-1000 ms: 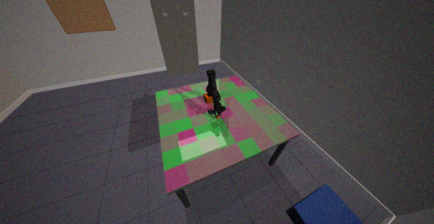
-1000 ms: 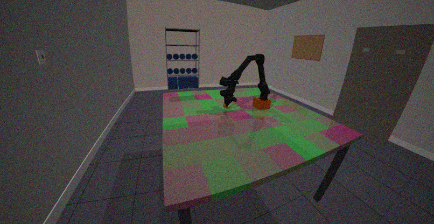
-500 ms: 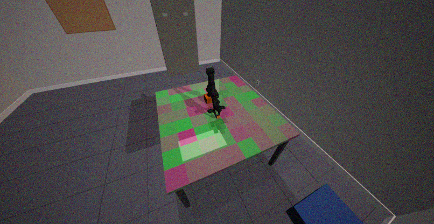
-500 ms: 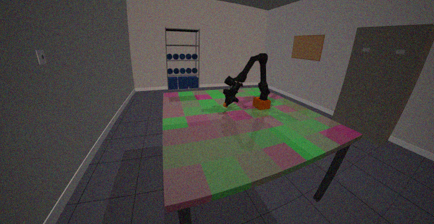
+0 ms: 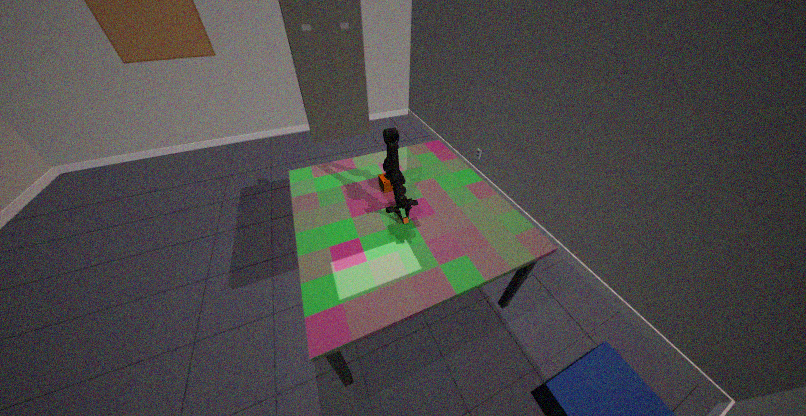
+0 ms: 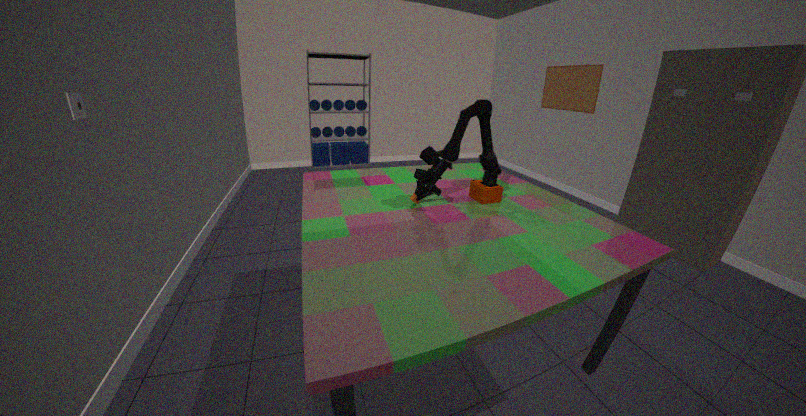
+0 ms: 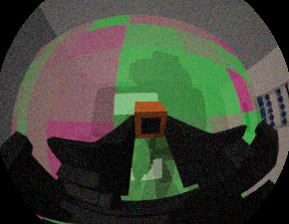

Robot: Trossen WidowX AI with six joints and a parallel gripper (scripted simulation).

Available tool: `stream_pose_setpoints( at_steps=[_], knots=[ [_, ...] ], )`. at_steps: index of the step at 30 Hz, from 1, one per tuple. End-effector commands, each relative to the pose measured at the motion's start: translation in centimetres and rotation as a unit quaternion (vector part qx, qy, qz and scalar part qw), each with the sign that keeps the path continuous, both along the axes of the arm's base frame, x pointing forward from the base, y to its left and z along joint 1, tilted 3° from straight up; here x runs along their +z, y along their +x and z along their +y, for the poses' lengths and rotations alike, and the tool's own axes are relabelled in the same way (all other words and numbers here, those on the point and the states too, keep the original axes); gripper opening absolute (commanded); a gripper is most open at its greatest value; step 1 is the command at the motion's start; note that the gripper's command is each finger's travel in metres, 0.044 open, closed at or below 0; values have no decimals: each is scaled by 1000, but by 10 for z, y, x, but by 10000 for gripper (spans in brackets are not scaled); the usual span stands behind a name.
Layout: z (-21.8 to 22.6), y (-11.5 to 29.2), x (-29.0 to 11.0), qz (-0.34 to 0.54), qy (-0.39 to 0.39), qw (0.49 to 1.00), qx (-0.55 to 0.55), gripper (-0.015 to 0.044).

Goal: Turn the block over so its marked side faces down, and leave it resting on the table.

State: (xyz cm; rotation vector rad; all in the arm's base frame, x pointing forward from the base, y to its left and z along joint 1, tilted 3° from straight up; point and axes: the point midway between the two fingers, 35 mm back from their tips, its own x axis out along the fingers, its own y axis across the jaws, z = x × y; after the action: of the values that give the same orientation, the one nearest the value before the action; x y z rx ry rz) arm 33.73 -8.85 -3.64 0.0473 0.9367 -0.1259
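Note:
The block [image 7: 149, 119] [image 5: 404, 219] [image 6: 414, 198] is small and orange, with a dark square mark on the face that points at the wrist camera. My gripper [image 7: 148, 118] [image 5: 403, 215] [image 6: 420, 194] is shut on the block, with one dark finger on each side of it. In the top and exterior views the block is held a little above the green and pink checkered table [image 5: 394, 294] [image 6: 428, 266], with its shadow on the top below. The gripper tilts down and forward from the arm.
The arm's orange base [image 5: 385, 183] [image 6: 485, 191] stands at the back of the table. A bright patch of light [image 5: 375, 269] lies on the table nearer its front. A blue box [image 5: 603, 384] stands on the floor. A shelf [image 6: 338, 109] stands at the far wall.

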Motion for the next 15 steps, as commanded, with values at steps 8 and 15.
stream_pose_setpoints(
  at_steps=[8, 15],
  knots=[
    [0, 0, -16, -75, -6, 997, 1, 0],
    [1, -4, -18, -121, -13, 993, 2, 0]
  ],
)
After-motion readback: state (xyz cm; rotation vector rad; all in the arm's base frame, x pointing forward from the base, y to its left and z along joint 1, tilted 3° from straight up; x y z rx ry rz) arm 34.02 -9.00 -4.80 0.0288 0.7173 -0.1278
